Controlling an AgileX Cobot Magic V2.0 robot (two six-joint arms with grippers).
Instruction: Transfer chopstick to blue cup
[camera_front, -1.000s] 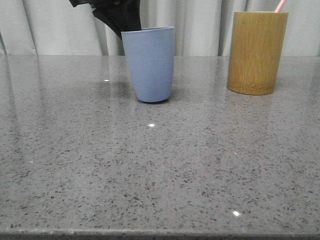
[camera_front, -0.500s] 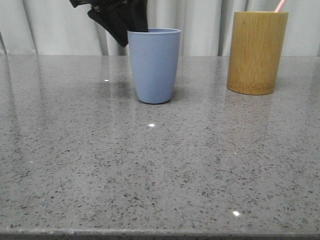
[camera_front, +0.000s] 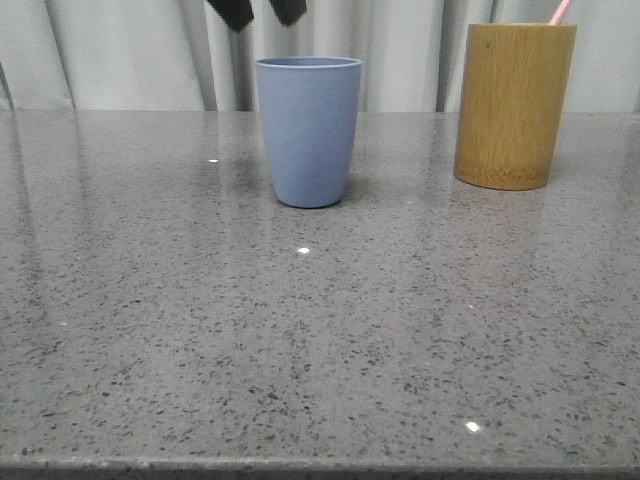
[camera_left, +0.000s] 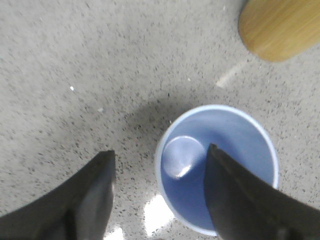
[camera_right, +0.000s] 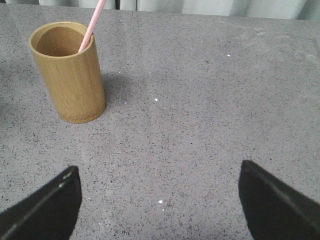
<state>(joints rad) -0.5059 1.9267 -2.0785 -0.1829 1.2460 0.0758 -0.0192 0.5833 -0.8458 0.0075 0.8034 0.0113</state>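
We find the chopstick (camera_right: 93, 25) standing in the bamboo holder (camera_right: 68, 71), well apart from the blue cup (camera_front: 308, 130). We judge it light, stiff, slippery — grip its exposed upper end. Both claws released: left gripper (camera_left: 159, 155), right gripper (camera_right: 159, 172).

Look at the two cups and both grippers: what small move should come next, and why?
Probably the right gripper, which is open and empty, should move toward the bamboo holder to grasp the chopstick. The pink stick stands in that holder, while the blue cup is upright and empty, and the left gripper hangs open above it, holding nothing.
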